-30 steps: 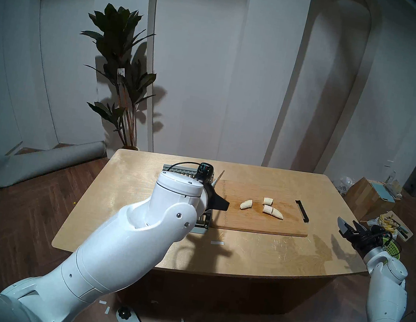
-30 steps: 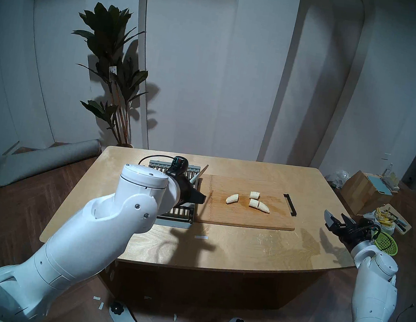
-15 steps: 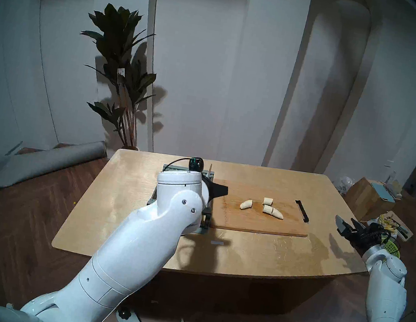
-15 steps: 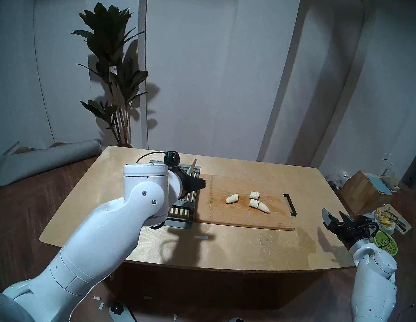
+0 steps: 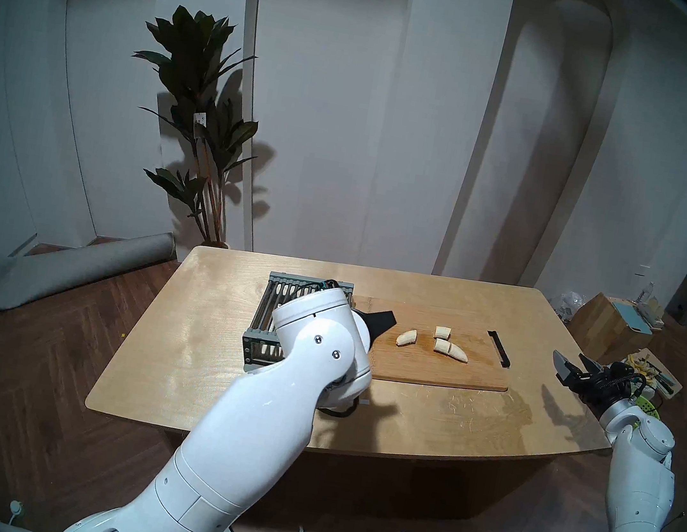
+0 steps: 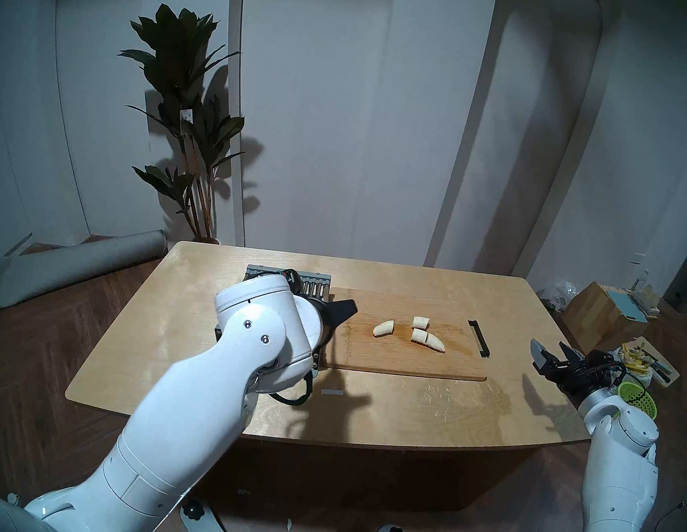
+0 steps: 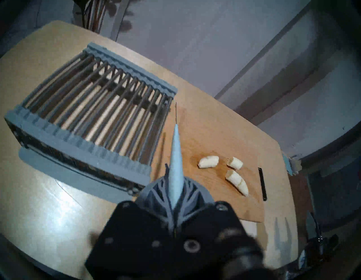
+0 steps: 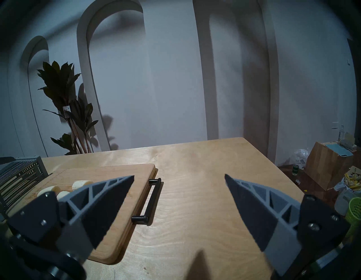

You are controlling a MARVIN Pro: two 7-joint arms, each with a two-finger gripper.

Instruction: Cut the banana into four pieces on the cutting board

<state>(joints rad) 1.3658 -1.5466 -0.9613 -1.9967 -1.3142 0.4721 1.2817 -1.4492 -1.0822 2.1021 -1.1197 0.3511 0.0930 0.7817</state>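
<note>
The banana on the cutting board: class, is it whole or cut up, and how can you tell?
Cut up. The banana lies on the cutting board as four chunks: one alone at the left, one behind, and two end to end with a visible cut line.

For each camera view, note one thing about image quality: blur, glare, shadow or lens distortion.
Head views: the fisheye bows the table edge inside a dark rim; the arms cast hard shadows on it. Left wrist view: the left gripper base is blurred, with glare on the tabletop beside the rack. Right wrist view: sharp, dim; the right gripper fingers loom large.
</note>
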